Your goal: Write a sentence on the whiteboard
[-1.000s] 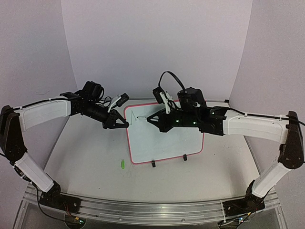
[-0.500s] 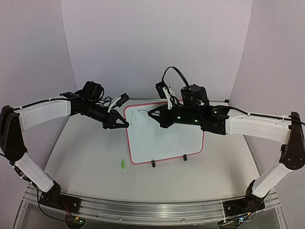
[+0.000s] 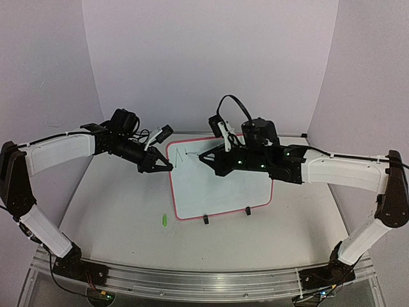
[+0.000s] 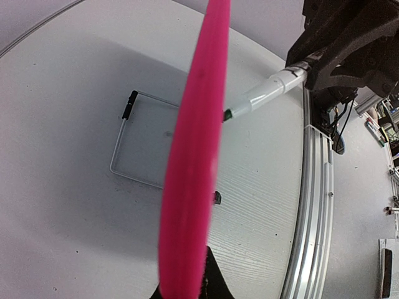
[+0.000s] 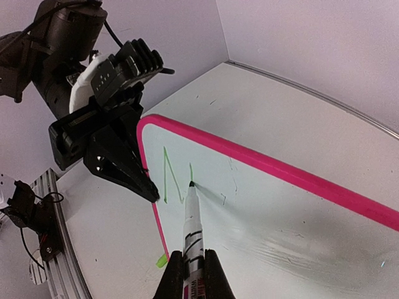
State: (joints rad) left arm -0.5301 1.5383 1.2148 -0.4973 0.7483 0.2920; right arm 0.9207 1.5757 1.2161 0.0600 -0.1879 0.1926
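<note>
The whiteboard [image 3: 220, 188] leans on its stand at the table's middle, white with a pink frame [image 5: 262, 163]. My left gripper [image 3: 167, 166] is shut on the frame's left edge near the top corner; in the left wrist view the frame [image 4: 193, 156] runs blurred between the jaws of that gripper [image 4: 190, 283]. My right gripper [image 5: 193, 254] is shut on a white marker [image 5: 192, 224] whose tip touches the board. The sentence consists of a few green strokes [image 5: 171, 177], a zigzag and a short line, beside the left gripper [image 5: 149, 193].
A green marker cap [image 3: 163, 220] lies on the table left of the board's lower corner. Two black clip feet [image 3: 206, 220] stand under the board's near edge, and its wire stand [image 4: 118, 149] rests behind it. Purple walls enclose the table on three sides.
The right gripper moved the marker up the board and back down, leaving a new green stroke beside the first mark. The left arm kept still on the frame.
</note>
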